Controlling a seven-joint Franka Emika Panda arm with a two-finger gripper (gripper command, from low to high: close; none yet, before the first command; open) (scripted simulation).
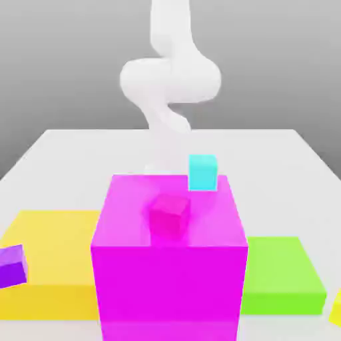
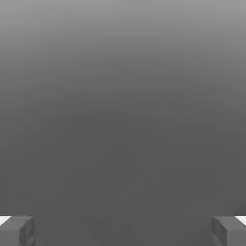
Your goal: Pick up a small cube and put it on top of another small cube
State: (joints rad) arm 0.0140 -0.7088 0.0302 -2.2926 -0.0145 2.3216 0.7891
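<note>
Fig.: your end effector (image 2: 123, 230) is wide open w/ nothing between fingers (image 2: 17, 229). Small pink cube (image 1: 169, 214) sits atop magenta block (image 1: 169, 256); cyan cube (image 1: 202, 172) at its far edge.

The white arm (image 1: 170, 76) rises at the back of the exterior view, its rounded links curling from the top edge out toward that view's left, then down in a narrower segment. In the hand view the claw (image 2: 123, 230) stands wide open, with the two grey fingertips (image 2: 17, 230) far apart at opposite edges and nothing held between them.
</note>
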